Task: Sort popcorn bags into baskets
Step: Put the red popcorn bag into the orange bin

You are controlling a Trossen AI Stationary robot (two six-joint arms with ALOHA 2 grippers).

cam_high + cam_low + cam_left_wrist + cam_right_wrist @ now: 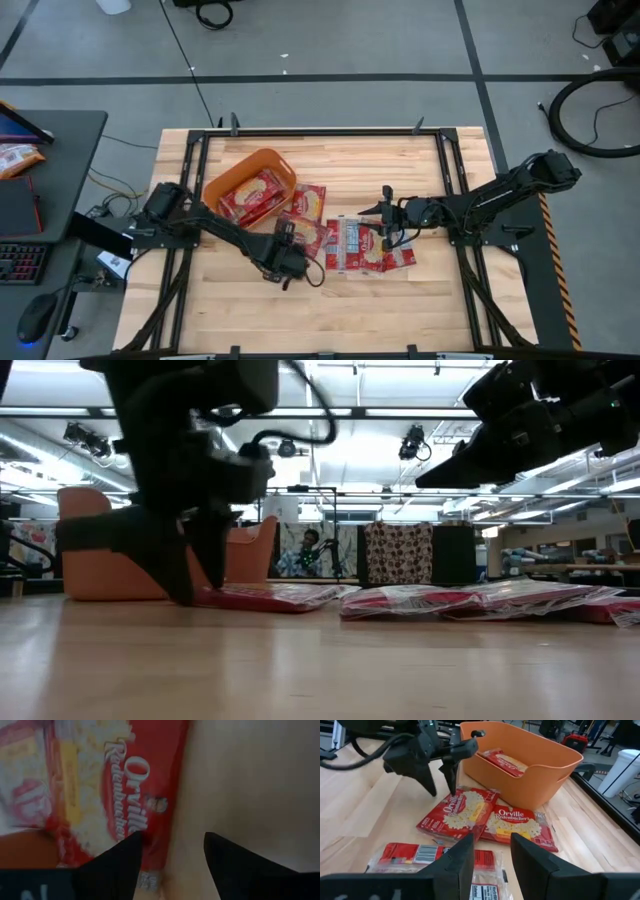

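The orange basket (262, 163) stands at the table's far left with several red popcorn bags (502, 761) inside. More bags lie flat on the wood: one beside the basket (312, 199), one at the centre (455, 812), and a row (362, 247) under the right arm. My left gripper (442, 794) is open and points down at the centre bag's left corner. One finger is over the bag and the other over bare wood. My right gripper (492, 851) is open and hovers above the row of bags, touching nothing. My left gripper comes from above, pointing down, and stands astride the long edge (167, 827) of the centre bag near its corner. One fingertip (131, 851) is over the red film and the other over the table. The bag lies flat. I cannot tell whether the fingers touch it.
The table's metal frame rails (452, 170) run along both sides. Bare wood (330, 305) lies toward the near edge. A desk with a keyboard (22, 262) stands left of the table. A person (308, 552) sits in the room behind.
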